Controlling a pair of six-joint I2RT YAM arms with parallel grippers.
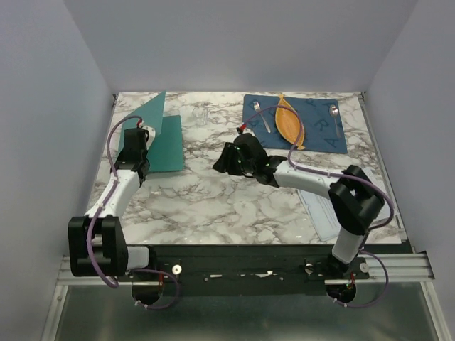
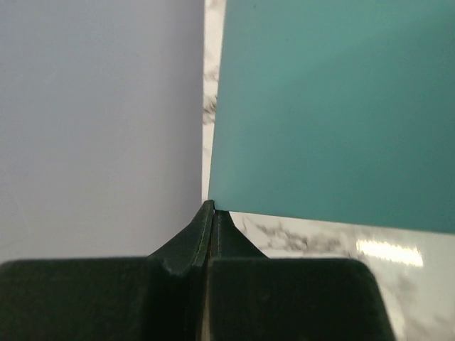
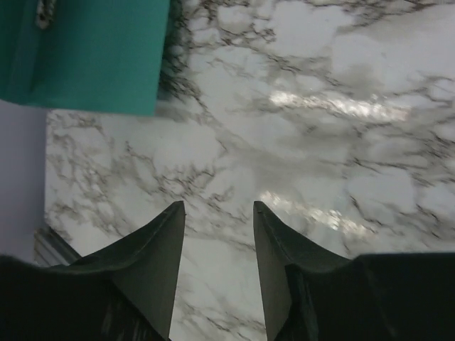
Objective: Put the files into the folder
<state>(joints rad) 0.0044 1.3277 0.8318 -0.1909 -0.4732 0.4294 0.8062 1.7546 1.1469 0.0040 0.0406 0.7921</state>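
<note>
The teal folder [image 1: 169, 145] lies at the back left of the marble table, its cover [image 1: 153, 108] lifted upright. My left gripper [image 1: 140, 131] is shut on the cover's corner; in the left wrist view the fingertips [image 2: 212, 206] pinch the edge of the teal sheet [image 2: 334, 106]. My right gripper [image 1: 220, 162] hovers open over bare marble right of the folder. Nothing sits between its fingers [image 3: 217, 206], and the folder [image 3: 85, 57] shows at that view's upper left. The files [image 1: 321, 213] lie as pale sheets at the table's near right, partly under the right arm.
A dark blue placemat [image 1: 320, 131] at the back right carries an orange dish [image 1: 288, 122] and a fork and a spoon. A small clear glass [image 1: 201, 114] stands just right of the folder. Grey walls enclose the table on the left, back and right.
</note>
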